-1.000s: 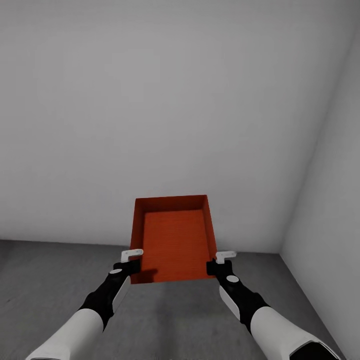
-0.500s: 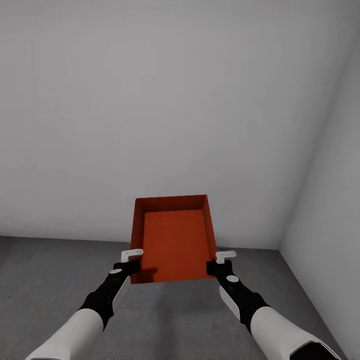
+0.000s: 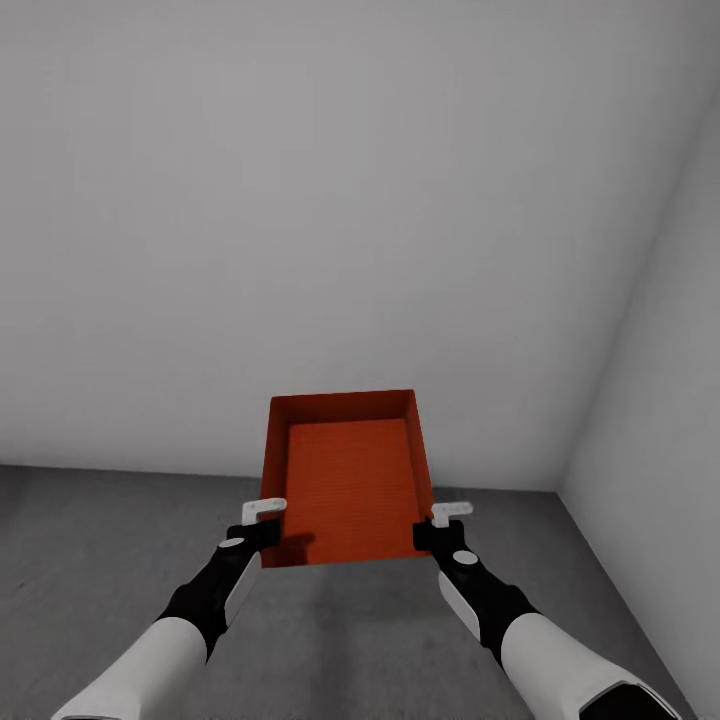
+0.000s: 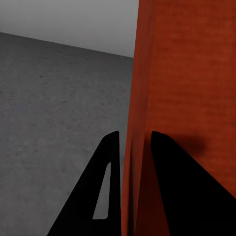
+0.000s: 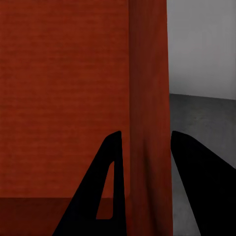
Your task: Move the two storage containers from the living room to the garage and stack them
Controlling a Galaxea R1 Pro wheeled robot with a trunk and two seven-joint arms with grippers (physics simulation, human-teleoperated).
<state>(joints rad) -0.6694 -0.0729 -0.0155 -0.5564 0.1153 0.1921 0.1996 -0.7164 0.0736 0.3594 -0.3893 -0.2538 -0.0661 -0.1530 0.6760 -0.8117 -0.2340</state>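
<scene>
The right gripper (image 5: 143,147) straddles one wall of the orange-red storage container (image 5: 64,98): its two dark fingers (image 5: 110,187) stand on either side of that thin wall, one inside the bin against the broad inner face, the other outside it. The wall's edge runs straight up between them. Beyond the outer finger lies the dark grey speckled floor (image 5: 196,115), and past it a plain white wall (image 5: 201,44) meets the floor in a straight line
</scene>
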